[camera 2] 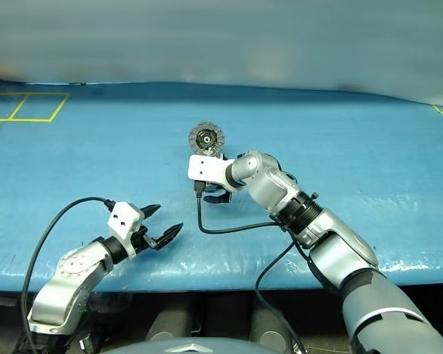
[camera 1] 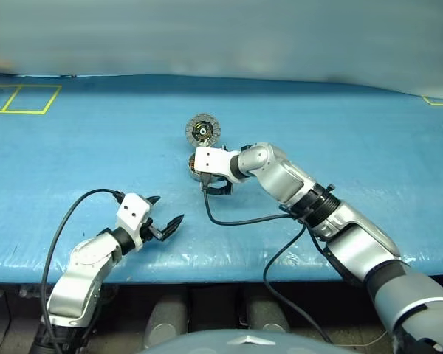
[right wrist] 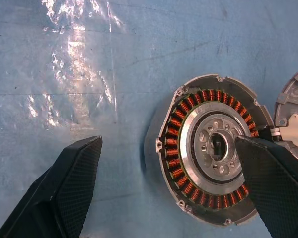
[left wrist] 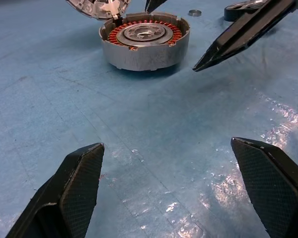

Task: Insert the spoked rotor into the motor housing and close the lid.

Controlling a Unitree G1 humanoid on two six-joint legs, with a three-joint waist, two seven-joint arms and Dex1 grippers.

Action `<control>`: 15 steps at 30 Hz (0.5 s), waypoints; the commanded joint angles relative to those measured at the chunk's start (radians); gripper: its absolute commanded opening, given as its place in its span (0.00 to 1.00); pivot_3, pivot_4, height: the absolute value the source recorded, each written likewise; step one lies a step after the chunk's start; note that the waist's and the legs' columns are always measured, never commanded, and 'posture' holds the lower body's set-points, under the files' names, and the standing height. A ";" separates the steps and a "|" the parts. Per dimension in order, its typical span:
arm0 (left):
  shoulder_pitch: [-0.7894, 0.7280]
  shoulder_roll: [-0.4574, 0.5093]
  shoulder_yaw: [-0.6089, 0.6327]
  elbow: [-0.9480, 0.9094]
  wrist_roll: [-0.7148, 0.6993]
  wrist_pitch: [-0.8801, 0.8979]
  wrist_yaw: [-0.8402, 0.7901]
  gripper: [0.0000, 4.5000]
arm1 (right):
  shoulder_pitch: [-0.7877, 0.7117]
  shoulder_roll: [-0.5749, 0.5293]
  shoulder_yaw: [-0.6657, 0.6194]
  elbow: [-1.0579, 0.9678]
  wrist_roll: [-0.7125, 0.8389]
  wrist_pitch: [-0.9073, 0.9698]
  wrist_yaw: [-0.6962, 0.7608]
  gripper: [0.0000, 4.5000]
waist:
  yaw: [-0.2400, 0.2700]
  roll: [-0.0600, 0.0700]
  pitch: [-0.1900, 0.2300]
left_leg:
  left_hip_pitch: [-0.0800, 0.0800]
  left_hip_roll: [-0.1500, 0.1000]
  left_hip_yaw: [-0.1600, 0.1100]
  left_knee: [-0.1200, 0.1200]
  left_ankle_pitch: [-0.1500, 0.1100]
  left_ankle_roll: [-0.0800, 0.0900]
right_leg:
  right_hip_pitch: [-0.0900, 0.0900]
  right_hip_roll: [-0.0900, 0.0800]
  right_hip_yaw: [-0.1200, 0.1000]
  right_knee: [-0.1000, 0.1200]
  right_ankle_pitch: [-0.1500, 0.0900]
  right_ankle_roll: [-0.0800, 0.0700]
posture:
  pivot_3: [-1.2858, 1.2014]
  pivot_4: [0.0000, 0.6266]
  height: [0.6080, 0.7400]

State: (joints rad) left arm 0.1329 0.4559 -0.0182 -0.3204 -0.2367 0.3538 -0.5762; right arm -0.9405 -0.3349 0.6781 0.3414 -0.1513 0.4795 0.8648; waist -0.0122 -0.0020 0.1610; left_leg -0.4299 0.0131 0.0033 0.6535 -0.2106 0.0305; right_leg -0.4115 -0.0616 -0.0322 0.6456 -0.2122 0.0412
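The motor housing [right wrist: 208, 148], a grey cup with copper-brown windings and a pale centre, sits on the blue table. My right gripper [right wrist: 168, 144] hangs open just above it, one finger [right wrist: 273, 183] over its rim and the other off to the side. Just past the housing lies the lid [camera 1: 203, 130], ribbed face up with a dark centre. My left gripper [camera 1: 168, 209] stands open and empty nearer the front edge, pointing at the housing [left wrist: 144, 42]. A black round thing [left wrist: 236, 10], possibly the spoked rotor, is half hidden behind a right finger [left wrist: 238, 37].
A small silver ring [left wrist: 194, 13] lies on the blue table [camera 1: 96, 147] to the right of the housing. Yellow tape marks [camera 1: 22, 99] sit at the far left corner. A black cable [camera 1: 240, 220] trails from the right wrist across the mat.
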 commanded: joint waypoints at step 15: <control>0.030 -0.022 0.004 -0.050 0.004 -0.049 0.024 0.99 | -0.036 0.118 -0.066 0.228 -0.079 -0.107 0.002 1.00 | -0.008 0.000 0.000 | 0.001 0.000 0.001 0.000 0.000 0.000 | -0.001 0.000 0.000 0.001 0.000 -0.001 | 0.52 0.24 1.00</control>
State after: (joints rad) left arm 0.1612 0.4350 -0.0188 -0.3204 -0.2361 0.3314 -0.5555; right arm -0.9566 -0.2227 0.6355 0.5617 -0.2218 0.3794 0.8651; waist -0.0207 -0.0017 0.1611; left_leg -0.4292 0.0134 0.0045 0.6533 -0.2105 0.0303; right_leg -0.4122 -0.0612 -0.0318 0.6462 -0.2118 0.0405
